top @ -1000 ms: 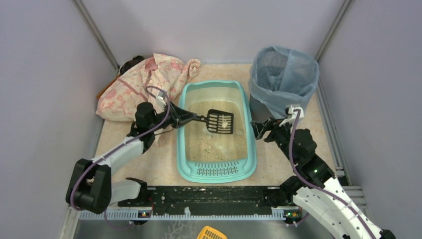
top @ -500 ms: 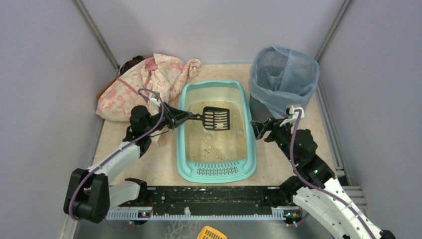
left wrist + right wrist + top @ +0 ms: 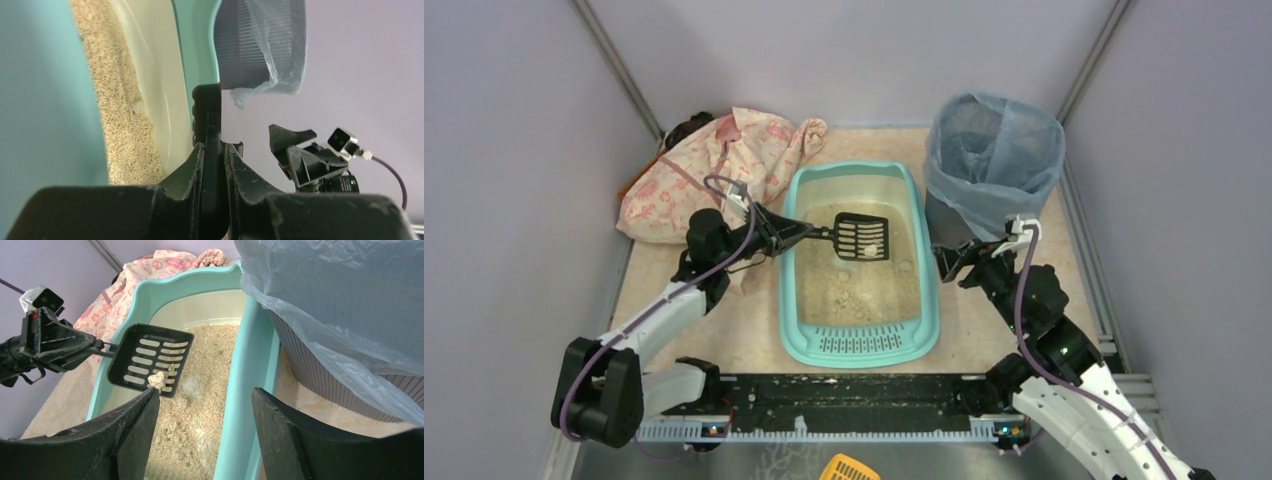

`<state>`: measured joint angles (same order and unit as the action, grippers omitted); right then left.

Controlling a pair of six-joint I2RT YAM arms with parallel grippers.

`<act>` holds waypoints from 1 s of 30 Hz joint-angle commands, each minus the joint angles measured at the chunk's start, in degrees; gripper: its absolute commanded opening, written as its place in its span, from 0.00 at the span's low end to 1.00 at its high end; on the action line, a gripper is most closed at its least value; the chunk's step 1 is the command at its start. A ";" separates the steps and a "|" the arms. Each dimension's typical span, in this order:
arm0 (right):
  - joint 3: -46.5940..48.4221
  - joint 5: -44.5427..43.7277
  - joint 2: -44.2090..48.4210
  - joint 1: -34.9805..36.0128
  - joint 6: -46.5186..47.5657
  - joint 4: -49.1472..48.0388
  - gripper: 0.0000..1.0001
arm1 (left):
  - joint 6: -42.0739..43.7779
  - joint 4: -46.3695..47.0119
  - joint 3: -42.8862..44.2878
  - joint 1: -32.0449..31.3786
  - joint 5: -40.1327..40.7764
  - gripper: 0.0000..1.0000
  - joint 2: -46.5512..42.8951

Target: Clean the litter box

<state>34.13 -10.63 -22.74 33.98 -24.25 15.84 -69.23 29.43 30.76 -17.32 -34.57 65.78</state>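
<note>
Litter box point(image 3: 860, 342): on the surface between the two arms, grille end nearest their bases
Left pincer point(image 3: 799, 233): pinching the handle of the scoop point(image 3: 862, 238), held over the litter with a pale clump point(image 3: 875, 249) on it
Right pincer point(image 3: 952, 262): spread, empty, just beside the box's right rim

The litter box point(image 3: 854, 190) is a large rectangular tray of turquoise plastic with rounded corners and cream inner walls. It sits flat and upright at the middle of the desk point(image 3: 749, 335), its long sides running from the near edge toward the far edge. A slotted grille point(image 3: 859, 343) spans the end nearest the near edge. Beige granular litter point(image 3: 864, 295) covers the floor of the tray unevenly, with a few paler lumps point(image 3: 848, 297) lying in it.
</note>
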 commanded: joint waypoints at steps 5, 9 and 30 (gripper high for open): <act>0.84 -1.22 1.61 -0.27 0.40 0.33 0.68 | 4.98 -4.84 0.81 6.03 -0.25 0.00 -6.44; 0.21 -0.90 1.55 -0.23 0.28 -0.82 0.68 | 5.85 -7.05 4.16 6.87 -3.56 0.00 -5.37; 4.61 -1.60 4.11 -0.23 0.12 2.60 0.67 | -0.86 -1.90 29.46 4.41 -3.35 0.00 12.86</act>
<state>34.76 -11.14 -20.27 33.98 -24.18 18.68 -67.83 24.40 51.33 -11.57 -38.00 74.13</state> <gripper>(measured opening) 0.677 0.213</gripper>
